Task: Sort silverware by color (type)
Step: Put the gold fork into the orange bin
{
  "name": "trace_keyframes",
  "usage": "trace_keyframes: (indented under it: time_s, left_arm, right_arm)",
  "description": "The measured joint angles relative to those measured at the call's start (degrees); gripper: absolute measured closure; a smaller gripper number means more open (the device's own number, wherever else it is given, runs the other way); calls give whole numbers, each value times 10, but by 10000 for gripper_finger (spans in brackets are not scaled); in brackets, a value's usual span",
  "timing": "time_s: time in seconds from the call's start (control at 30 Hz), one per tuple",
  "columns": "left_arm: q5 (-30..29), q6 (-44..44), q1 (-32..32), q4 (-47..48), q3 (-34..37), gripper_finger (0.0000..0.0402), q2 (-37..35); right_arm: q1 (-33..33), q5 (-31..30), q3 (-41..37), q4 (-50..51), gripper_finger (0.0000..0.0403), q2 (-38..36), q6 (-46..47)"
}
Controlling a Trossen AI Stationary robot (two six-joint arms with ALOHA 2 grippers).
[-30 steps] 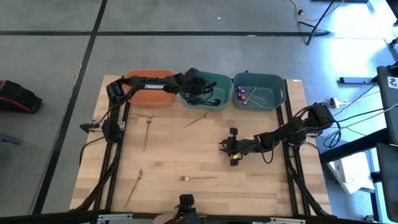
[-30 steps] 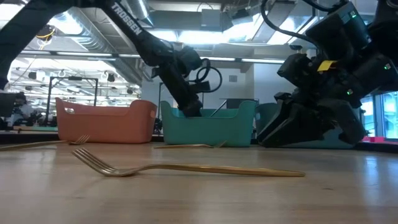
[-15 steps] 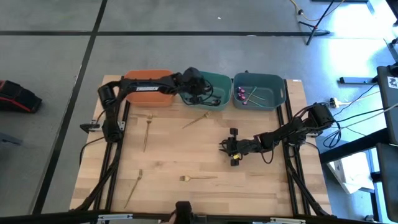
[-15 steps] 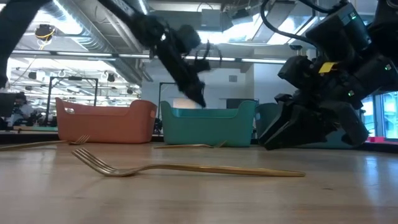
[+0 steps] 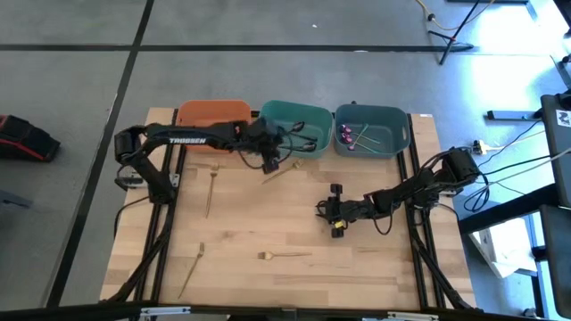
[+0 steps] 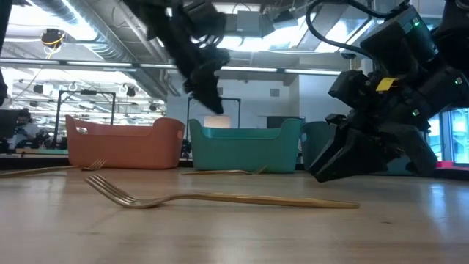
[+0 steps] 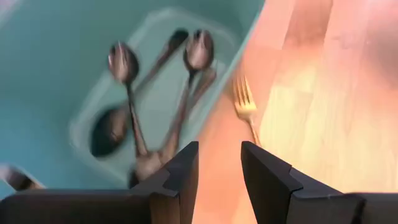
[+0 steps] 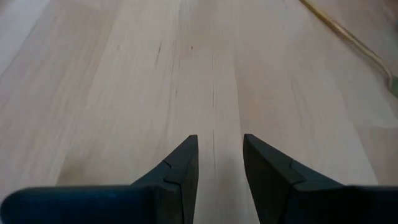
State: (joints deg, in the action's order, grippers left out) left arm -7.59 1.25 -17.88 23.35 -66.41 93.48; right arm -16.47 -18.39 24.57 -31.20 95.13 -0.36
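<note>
Left gripper (image 5: 270,160) hangs empty, fingers slightly apart, by the teal bin's (image 5: 314,114) rim. Dark spoons (image 7: 155,106) sit inside. A gold fork (image 5: 282,170) lies just beside it, probably next. Right gripper (image 5: 334,212) rests mid-table, fingers slightly apart, nothing held.

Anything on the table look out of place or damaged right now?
Nothing stands out. Four gold pieces lie loose on the table, unsorted but not damaged. Dark pieces lie in the teal bin, purple ones in the blue-grey bin. Both grippers are empty.
</note>
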Motion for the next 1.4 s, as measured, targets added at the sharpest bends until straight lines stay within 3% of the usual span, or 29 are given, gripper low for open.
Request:
trace_keyframes:
  time_s: [0.2, 0.37, 0.67, 1.1, 1.4]
  left_arm:
    - [-40, -96, 59, -107, 112, 287, -15]
    - [-88, -127, 75, -196, 157, 287, 19]
    - [-46, -132, 71, -303, 162, 287, 102]
    - [-47, -131, 69, -335, 161, 290, 149]
    - [-48, -128, 69, -337, 160, 353, 157]
  right_arm:
    - [0, 0, 0, -1, 285, 0, -4]
    - [0, -1, 0, -6, 285, 0, -12]
    - [0, -5, 0, -3, 285, 0, -13]
    - [0, -5, 0, -8, 285, 0, -13]
    - [0, -5, 0, -8, 285, 0, -14]
